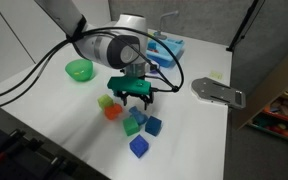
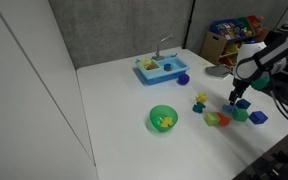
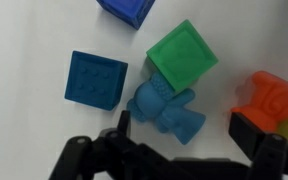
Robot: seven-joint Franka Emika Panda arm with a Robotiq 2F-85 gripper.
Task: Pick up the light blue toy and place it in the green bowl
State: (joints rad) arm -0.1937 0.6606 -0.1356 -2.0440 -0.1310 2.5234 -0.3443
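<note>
The light blue toy [image 3: 164,108] lies on the white table in the wrist view, touching a green cube [image 3: 182,57], with a darker blue cube [image 3: 94,78] to its left. My gripper [image 3: 187,138] is open well above the table, and the toy's lower end lies between its two black fingers. In an exterior view the gripper [image 1: 134,97] hovers over the cluster of blocks, with the toy [image 1: 139,117] below it. The green bowl [image 1: 79,70] stands apart from the cluster and shows in both exterior views [image 2: 163,118], with a small yellow thing inside.
An orange toy [image 3: 274,100] lies by the right finger. Another blue cube [image 1: 138,146] and a yellow-green block [image 1: 105,102] sit in the cluster. A light blue sink tray [image 2: 159,68] stands at the back. A grey flat object [image 1: 219,92] lies near the table edge.
</note>
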